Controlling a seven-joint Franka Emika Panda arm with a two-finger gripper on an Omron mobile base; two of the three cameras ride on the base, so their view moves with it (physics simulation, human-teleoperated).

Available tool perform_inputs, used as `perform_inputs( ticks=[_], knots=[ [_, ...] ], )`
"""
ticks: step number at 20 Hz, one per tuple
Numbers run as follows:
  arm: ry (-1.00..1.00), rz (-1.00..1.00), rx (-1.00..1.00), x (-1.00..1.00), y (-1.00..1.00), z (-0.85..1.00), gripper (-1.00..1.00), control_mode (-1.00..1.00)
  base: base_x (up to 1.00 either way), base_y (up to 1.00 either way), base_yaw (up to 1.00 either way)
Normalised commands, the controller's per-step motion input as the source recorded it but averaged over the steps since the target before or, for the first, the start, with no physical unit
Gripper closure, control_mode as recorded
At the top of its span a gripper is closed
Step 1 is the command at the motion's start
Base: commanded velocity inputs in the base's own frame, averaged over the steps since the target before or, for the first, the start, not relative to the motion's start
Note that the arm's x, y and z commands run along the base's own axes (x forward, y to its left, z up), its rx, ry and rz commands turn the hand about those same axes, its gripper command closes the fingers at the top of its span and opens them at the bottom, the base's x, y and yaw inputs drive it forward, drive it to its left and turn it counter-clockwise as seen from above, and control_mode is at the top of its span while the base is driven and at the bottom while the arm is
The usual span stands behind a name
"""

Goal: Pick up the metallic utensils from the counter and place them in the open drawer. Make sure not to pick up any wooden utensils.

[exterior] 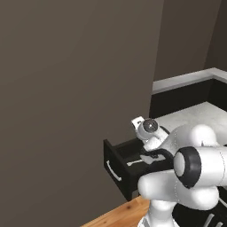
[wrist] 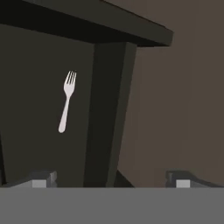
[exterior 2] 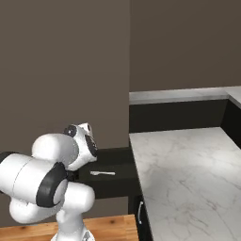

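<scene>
Two dark fingertips (wrist: 43, 178) of the gripper (wrist: 111, 180) stand wide apart, holding nothing, above the open drawer (exterior: 116, 160). Inside, on the black floor, lies a slim silvery fork (wrist: 66, 101) with thin tines, clear of the walls. Beside the drawer runs the pale marbled counter (exterior 2: 188, 174), backed by brown walls (exterior: 66, 88) over a wooden floor (exterior: 115, 217).

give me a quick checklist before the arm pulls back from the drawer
1. Fork lying flat inside the drawer: ok
2. Pincer open, nothing between its tips: ok
3. Fork clear of the pincer, apart from both tips: ok
4. Drawer open: ok
5. More metal utensils left on the counter: cannot tell, none on the part in view
6. Wooden utensils untouched: cannot tell
</scene>
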Motion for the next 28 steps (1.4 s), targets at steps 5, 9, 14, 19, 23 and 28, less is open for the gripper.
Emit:
perform_inputs(
  ticks=[5, 9, 14, 19, 23, 28],
  knots=[
    [0.1, -0.03, 0.0, -0.04, 0.0, 1.0, -1.0, -1.0, 0.0, 0.0, 0.0],
    [0.12, -0.16, 0.02, -0.25, 0.0, 1.0, -1.0, -1.0, 0.0, 0.0, 0.0],
    [0.05, -0.36, 0.0, -0.28, -0.06, 1.0, -1.0, -1.0, 0.0, 0.0, 0.0],
    [0.11, -0.47, 0.07, -0.06, -0.28, 0.88, -1.0, -1.0, 0.0, 0.0, 0.0],
    [-0.04, -0.2, 0.3, -0.14, -0.16, 0.54, -1.0, -1.0, 0.0, 0.0, 0.0],
    [-0.2, -0.39, 0.27, -0.32, 0.0, 0.05, -1.0, -1.0, 0.0, 0.0, 0.0]
  ],
)
